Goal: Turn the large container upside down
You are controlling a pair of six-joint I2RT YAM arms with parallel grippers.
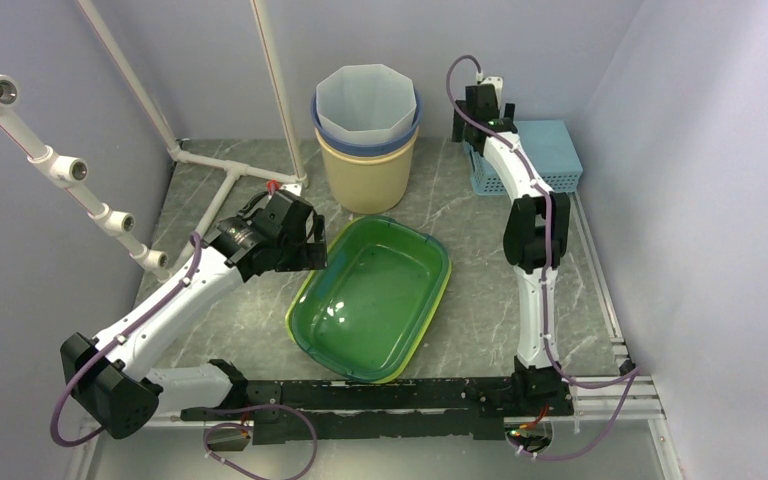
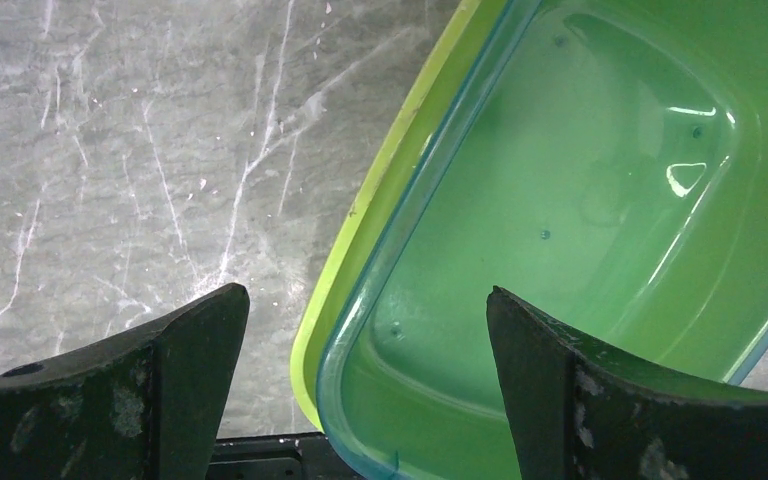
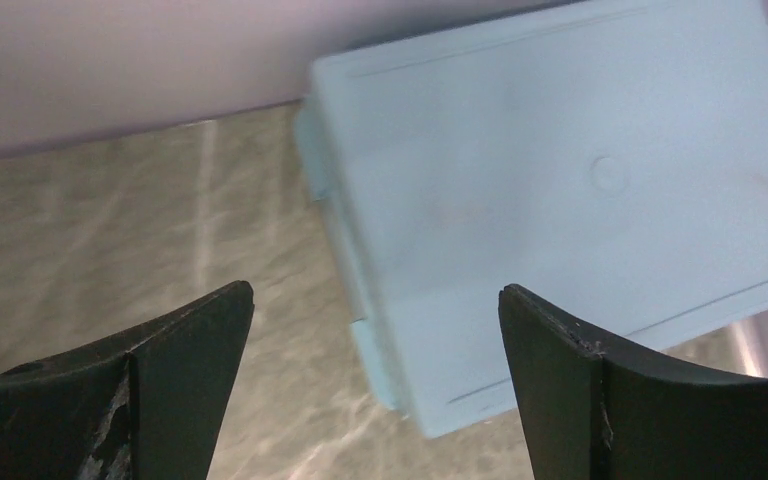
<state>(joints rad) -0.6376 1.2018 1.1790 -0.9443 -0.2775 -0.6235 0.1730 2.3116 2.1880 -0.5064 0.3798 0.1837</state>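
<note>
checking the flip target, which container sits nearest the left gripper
The green tub, right beside the left gripper; the stacked buckets and blue basket stand farther back.

Grey marble-pattern desk (image 1: 250, 330), white veins.
Centre: green translucent rectangular plastic tub (image 1: 375, 300), open side up, nested in yellow-green tub (image 2: 380, 190) of same shape; pair set at slant to desk edges.
Rear centre: cream plastic bucket (image 1: 367, 175), upright; blue bucket (image 1: 328, 132) and translucent white bucket (image 1: 365, 100) stacked inside.
Rear right: light blue plastic basket (image 1: 550, 150), bottom up, beside wall.
Rear left: white plastic pipe frame (image 1: 222, 172), base flat on desk, well apart from tubs.
</note>
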